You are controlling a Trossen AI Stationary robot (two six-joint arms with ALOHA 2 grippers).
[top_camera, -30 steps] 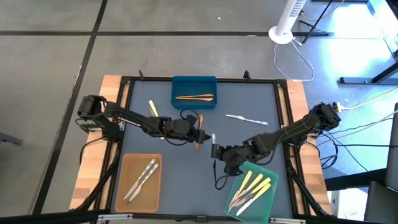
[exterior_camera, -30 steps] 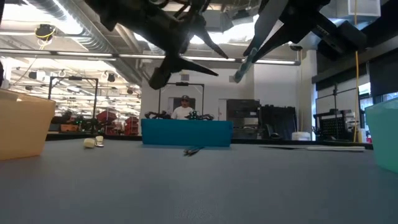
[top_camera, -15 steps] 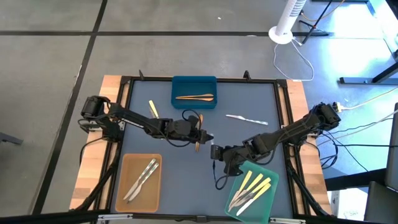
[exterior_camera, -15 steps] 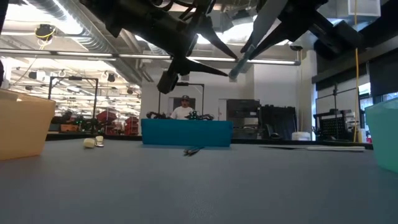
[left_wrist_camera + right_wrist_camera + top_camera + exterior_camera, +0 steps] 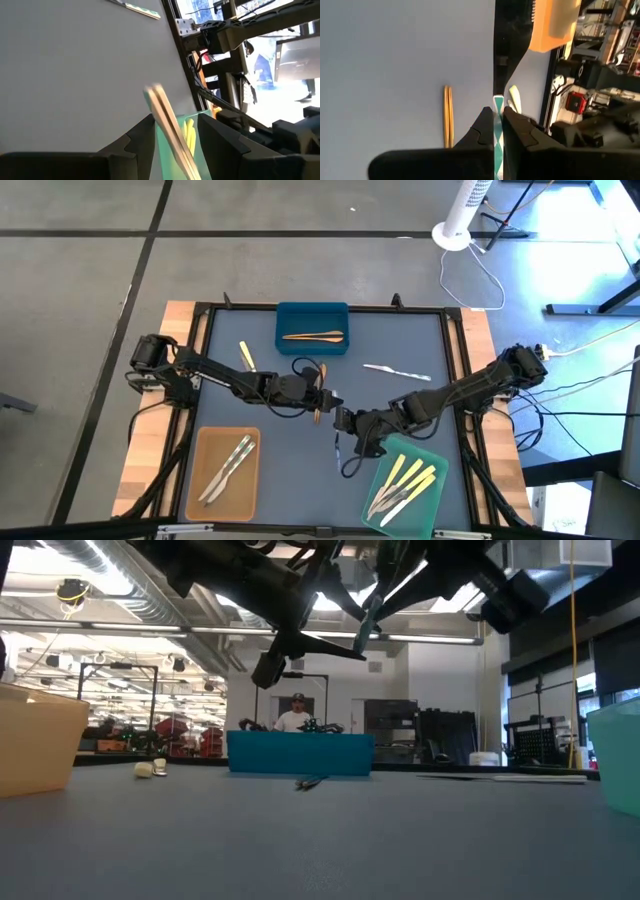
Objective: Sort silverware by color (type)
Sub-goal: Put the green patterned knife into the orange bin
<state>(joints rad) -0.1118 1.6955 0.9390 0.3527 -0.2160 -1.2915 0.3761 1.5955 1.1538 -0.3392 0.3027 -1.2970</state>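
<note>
Looks like a handoff mid-table: the left gripper (image 5: 330, 399) has its fingers part open around a thin teal-and-white-handled utensil (image 5: 318, 409), and the right gripper (image 5: 341, 420) pinches the same utensil (image 5: 498, 131). Next, I'd guess, the left gripper takes it, to go to the tan rectangular tray at the near left, where matching pieces already lie.

From my station I see the grey-blue tabletop (image 5: 400, 330) framed in black rails on a pale wooden base (image 5: 172, 315). Three rectangular trays sit on it — a blue plastic tray (image 5: 312, 316) at the far edge, a tan tray (image 5: 200, 470) at the near left, a green tray (image 5: 432, 496) at the near right. A white fan stand (image 5: 460, 220) stands on the grey floor beyond — its cable trailing. In the low view a person (image 5: 297, 714) stands behind the blue tray.
</note>
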